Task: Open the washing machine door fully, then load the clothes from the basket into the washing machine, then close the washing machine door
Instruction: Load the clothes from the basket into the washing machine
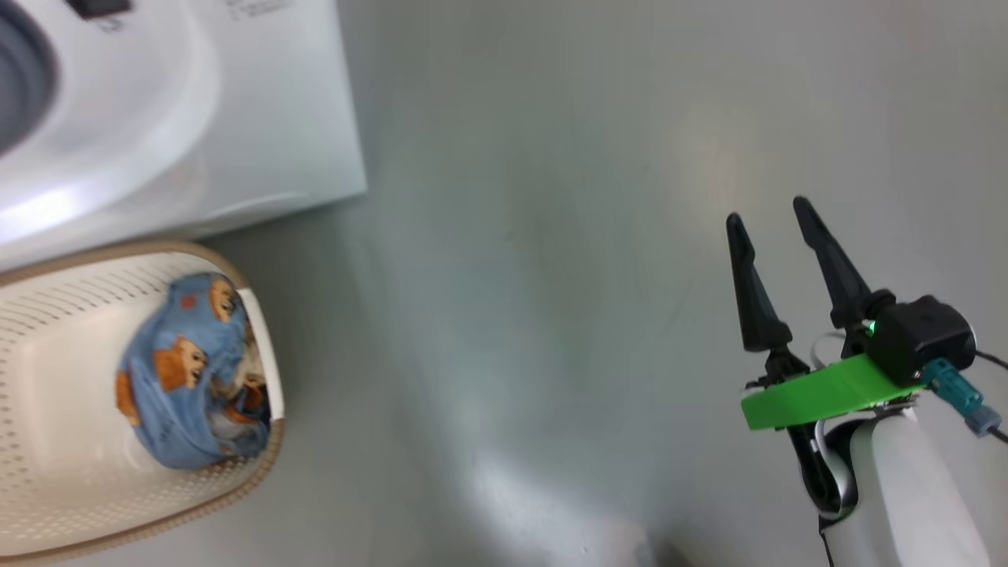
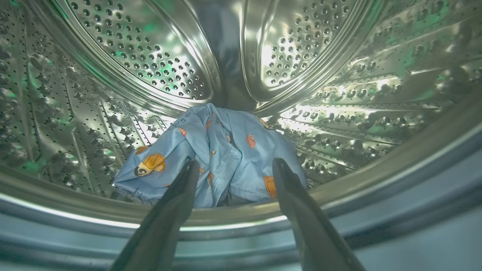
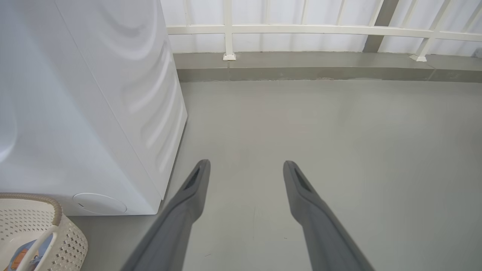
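The white washing machine [image 1: 181, 118] stands at the upper left of the head view, its round door opening partly in view. Below it sits the cream basket [image 1: 47, 378] with light-blue bear-print clothes [image 1: 185, 370] bunched at its right end. In the left wrist view my left gripper [image 2: 235, 165] is open at the mouth of the steel drum [image 2: 150, 56]; a light-blue printed garment [image 2: 222, 146] lies on the drum floor just beyond its fingertips, free of them. My right gripper [image 1: 768, 213] is open and empty over bare floor at the right.
Grey floor [image 1: 535, 276] stretches between the machine and my right arm. In the right wrist view the washing machine's side [image 3: 113, 105] is at the left, the basket's corner [image 3: 56, 229] below it, and a white railing [image 3: 320, 30] on a low kerb runs across the back.
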You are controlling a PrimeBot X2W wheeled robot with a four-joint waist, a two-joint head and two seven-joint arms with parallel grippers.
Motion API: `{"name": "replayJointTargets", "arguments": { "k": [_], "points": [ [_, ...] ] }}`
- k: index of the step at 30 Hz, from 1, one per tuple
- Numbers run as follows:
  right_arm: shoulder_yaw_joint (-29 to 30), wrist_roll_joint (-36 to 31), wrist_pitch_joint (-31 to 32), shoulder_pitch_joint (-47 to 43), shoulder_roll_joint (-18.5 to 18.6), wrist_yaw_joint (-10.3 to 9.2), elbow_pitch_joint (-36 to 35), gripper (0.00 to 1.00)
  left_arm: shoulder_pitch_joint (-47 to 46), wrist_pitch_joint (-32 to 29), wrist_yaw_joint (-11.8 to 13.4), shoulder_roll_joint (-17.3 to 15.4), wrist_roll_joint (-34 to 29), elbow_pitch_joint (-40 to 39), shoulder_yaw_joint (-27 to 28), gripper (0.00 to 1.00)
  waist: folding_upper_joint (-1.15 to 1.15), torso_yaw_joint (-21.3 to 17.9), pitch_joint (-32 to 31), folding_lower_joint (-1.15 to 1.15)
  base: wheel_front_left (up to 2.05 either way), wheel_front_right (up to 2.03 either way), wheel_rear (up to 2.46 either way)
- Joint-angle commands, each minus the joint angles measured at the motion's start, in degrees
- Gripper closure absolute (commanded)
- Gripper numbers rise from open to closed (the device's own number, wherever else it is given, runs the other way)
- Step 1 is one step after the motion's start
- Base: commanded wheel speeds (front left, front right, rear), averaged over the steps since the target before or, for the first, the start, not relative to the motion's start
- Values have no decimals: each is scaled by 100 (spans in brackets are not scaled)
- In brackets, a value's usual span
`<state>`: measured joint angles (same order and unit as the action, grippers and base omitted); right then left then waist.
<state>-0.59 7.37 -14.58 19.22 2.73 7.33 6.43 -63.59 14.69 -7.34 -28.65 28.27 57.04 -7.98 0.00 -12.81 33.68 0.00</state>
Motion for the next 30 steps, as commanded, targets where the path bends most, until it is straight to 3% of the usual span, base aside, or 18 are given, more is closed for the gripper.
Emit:
{"name": "replayJointTargets", "arguments": {
  "k": [1,8,12,24,30],
  "points": [
    [-94,-52,-42,-227,15,16,-85,0,244,30,-13,-321,114,-205,33,0,0,346,-561,0,0,0,0],
    [-79,-206,-42,-465,15,16,46,0,1495,30,-14,-253,517,-883,-156,0,0,694,-1318,0,0,0,0],
    [-75,-266,-42,-635,15,16,107,0,2295,30,38,-221,329,-1392,-75,0,0,844,-1751,0,0,0,0],
    [-121,-362,-42,-1038,15,16,240,0,4482,30,415,414,41,-2992,515,0,0,1121,-2664,0,0,0,0],
    [-224,-315,-42,-1192,15,16,306,0,5485,30,619,940,-201,-3926,797,0,0,1138,-3036,0,0,0,0]
  ]
}}
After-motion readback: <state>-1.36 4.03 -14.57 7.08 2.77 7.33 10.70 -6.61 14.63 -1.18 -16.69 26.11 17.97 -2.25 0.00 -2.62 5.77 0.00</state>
